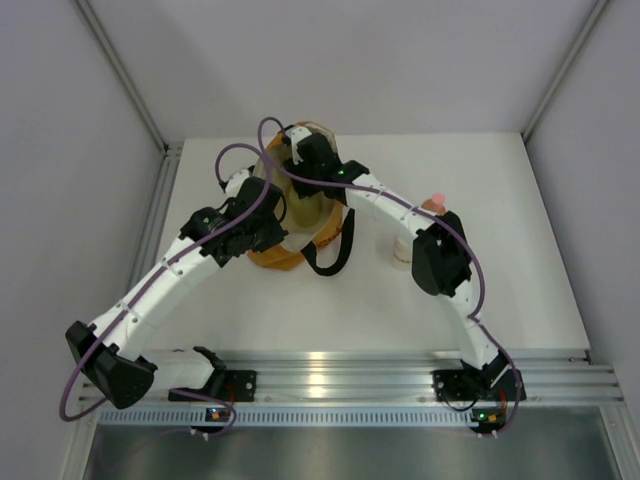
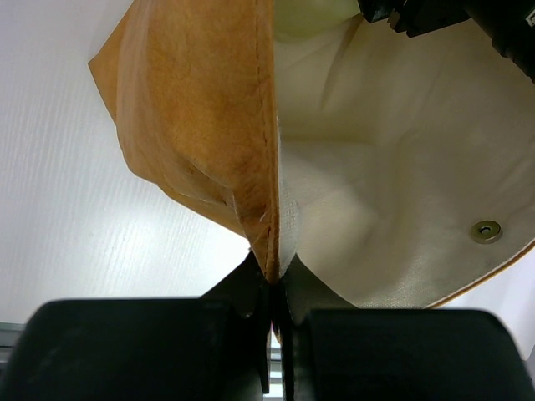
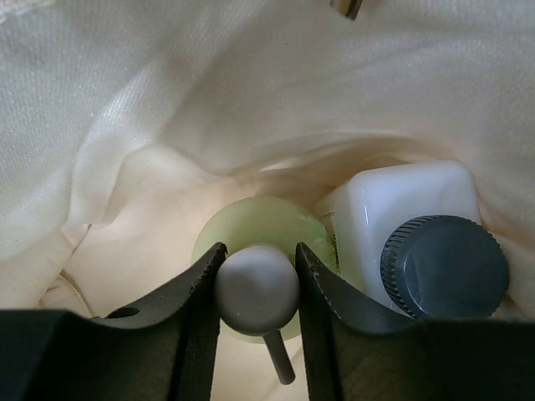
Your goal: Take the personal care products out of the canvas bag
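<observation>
While the left gripper (image 2: 272,288) pinches the bag (image 2: 201,125) by its rim, the right gripper (image 3: 257,288), inside the bag, grips the cap (image 3: 255,292) of the yellow-green bottle (image 3: 259,219), which stands upright directly beneath it, with the white bottle (image 3: 393,196) alongside.

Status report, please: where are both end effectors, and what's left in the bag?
Left end effector pinching canvas bag rim. Right end effector clamped on yellow-green bottle cap, inside bag. White bottle crowds alongside.
</observation>
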